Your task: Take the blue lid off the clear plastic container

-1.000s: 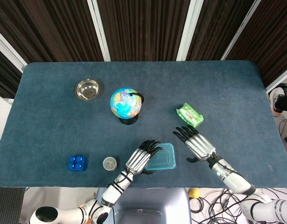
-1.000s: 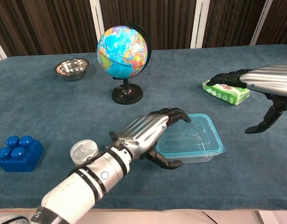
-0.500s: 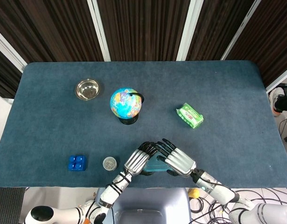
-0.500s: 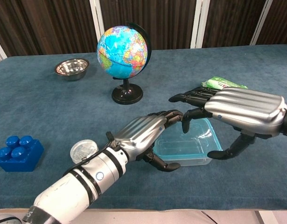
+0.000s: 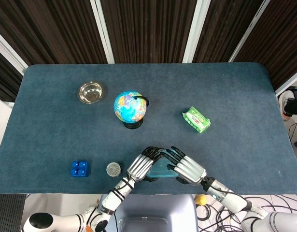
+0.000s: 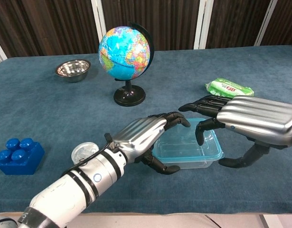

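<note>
The clear plastic container [image 6: 186, 154] with its blue lid [image 6: 183, 142] lies near the table's front edge, mostly hidden under both hands in the head view [image 5: 161, 169]. My left hand [image 6: 142, 136] [image 5: 143, 165] grips its left end, with fingers curled over the far rim and the thumb against the near wall. My right hand [image 6: 252, 118] [image 5: 187, 169] arches over the right end. Its fingertips [image 6: 199, 139] hang spread just above the lid, and its thumb sits beside the near right corner. I cannot tell whether it touches.
A globe [image 6: 126, 47] on a black stand is behind the container. A green packet [image 6: 230, 88] lies to the right. A steel bowl [image 6: 73, 69] sits far left. A blue brick [image 6: 17, 154] and a small round clear jar [image 6: 85, 153] lie to the left near the front edge.
My right hand has swung from beside the green packet to the container and lowered over its right end. The left hand has kept its hold on the left end.
</note>
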`<act>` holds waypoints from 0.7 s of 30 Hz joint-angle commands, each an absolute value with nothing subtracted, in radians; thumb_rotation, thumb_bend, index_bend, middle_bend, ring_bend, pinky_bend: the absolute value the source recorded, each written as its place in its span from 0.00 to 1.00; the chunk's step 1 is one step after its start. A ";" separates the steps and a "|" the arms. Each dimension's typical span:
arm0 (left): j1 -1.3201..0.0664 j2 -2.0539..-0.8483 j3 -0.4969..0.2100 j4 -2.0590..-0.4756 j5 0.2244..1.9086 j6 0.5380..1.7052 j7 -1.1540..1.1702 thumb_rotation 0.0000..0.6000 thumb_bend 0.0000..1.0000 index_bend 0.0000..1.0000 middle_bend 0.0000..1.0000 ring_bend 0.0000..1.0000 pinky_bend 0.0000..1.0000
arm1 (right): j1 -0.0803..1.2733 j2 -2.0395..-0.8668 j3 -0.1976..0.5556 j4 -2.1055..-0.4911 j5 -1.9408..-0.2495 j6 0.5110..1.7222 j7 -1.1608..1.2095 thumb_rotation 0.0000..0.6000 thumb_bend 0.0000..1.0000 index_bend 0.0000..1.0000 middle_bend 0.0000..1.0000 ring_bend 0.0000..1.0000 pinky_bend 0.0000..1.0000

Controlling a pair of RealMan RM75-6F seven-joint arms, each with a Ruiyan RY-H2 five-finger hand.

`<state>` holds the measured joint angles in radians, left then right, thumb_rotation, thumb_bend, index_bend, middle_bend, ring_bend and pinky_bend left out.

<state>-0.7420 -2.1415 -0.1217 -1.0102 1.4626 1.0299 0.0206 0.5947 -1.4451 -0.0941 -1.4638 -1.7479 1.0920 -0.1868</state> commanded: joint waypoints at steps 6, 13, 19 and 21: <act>-0.741 -2.136 -0.122 -1.014 1.463 1.028 0.027 1.00 0.30 0.33 0.27 0.12 0.24 | 0.593 -1.459 -0.095 -1.449 -1.753 1.094 -0.173 1.00 0.22 0.44 0.00 0.00 0.00; -0.740 -2.137 -0.116 -1.015 1.467 1.027 0.026 1.00 0.30 0.33 0.28 0.12 0.24 | 0.593 -1.464 -0.086 -1.453 -1.742 1.090 -0.184 1.00 0.22 0.45 0.00 0.00 0.00; -0.740 -2.137 -0.113 -1.019 1.469 1.024 0.024 1.00 0.30 0.33 0.28 0.12 0.24 | 0.595 -1.464 -0.079 -1.457 -1.728 1.076 -0.195 1.00 0.22 0.46 0.00 0.00 0.00; -0.740 -2.136 -0.113 -1.018 1.471 1.024 0.023 1.00 0.30 0.33 0.28 0.12 0.24 | 0.596 -1.465 -0.078 -1.457 -1.725 1.073 -0.200 1.00 0.22 0.46 0.00 0.00 0.00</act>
